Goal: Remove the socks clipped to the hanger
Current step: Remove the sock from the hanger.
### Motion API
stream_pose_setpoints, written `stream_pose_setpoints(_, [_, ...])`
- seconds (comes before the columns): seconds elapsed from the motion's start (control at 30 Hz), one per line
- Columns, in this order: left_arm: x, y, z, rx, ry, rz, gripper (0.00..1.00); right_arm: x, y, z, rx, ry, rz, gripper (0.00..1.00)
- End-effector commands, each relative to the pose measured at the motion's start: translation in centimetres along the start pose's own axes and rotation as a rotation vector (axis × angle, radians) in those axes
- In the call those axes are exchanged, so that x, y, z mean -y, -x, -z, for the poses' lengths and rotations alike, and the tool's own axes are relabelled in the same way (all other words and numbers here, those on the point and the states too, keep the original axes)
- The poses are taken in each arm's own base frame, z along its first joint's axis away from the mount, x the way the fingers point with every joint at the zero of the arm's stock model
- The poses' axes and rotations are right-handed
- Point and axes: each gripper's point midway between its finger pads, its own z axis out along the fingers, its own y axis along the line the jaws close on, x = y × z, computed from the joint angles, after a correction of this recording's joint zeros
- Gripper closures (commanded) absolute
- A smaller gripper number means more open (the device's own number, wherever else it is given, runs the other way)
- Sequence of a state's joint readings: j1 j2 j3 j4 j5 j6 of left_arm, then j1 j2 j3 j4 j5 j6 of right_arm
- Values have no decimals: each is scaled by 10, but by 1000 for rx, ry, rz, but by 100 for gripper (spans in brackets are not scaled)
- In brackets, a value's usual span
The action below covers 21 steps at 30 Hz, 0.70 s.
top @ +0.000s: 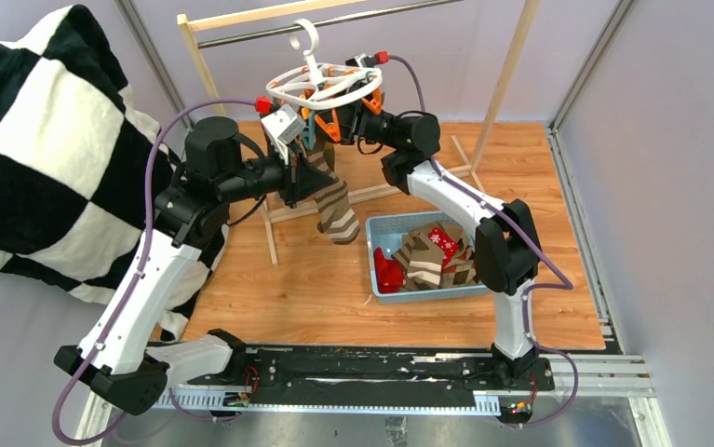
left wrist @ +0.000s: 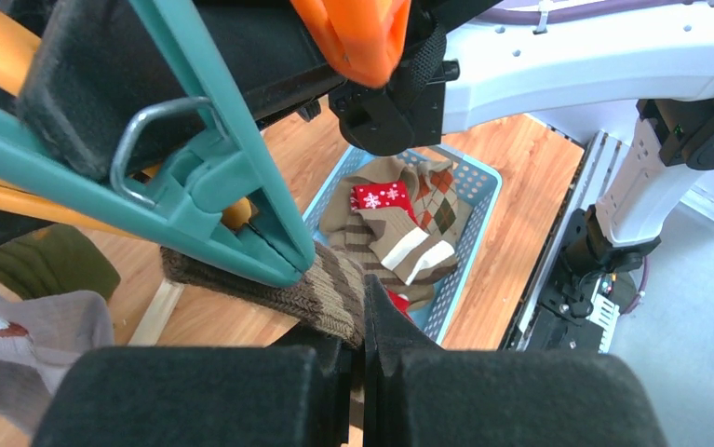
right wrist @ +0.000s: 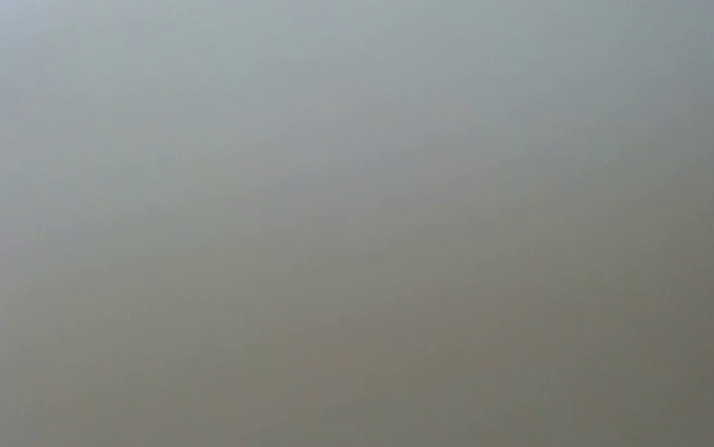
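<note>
The orange-brown wooden worktop is lying between pale grey walls, and metal frame posts are standing up at its corners. A black-and-white checkered blanket is hanging over the left side and is reaching down to the wood. At the back a wooden garment rack is standing on the worktop, and the white hanger is hanging by its hook from the metal rod of the rack.

Under the hanger a taupe-brown sock with a striped toe is hanging above the worktop, and a teal clothespin is biting its cuff. The left fingers are pressing together on the edge of this cuff, just beside the clothespin. An olive-green sock is showing at the left edge of the left wrist view.

The right fingers are reaching up among the orange clothespins under the ring. Whether they are open or closed I cannot tell, because the right wrist view is giving only a grey blur.

A light blue basket is sitting on the worktop, right of the hanging sock, and red snowflake and argyle socks are lying inside it.
</note>
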<state>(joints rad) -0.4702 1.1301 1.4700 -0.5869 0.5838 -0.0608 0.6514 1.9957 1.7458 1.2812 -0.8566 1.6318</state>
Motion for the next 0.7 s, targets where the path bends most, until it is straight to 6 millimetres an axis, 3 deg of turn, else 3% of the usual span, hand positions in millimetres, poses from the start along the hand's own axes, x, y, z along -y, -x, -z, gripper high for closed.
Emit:
stream_pose_setpoints(0.0, [7,0,7,-7,-21,5,100,-24,3,-8,22,79,23,60])
stream_pose_setpoints(0.3, [7,-5,8,-18,-19,9,100,-31,11,-15,53,112,4,63])
stream_pose_setpoints(0.67, [6,-8,11,-24,-4,4,100,-25,16,-19,102,105,-35,55])
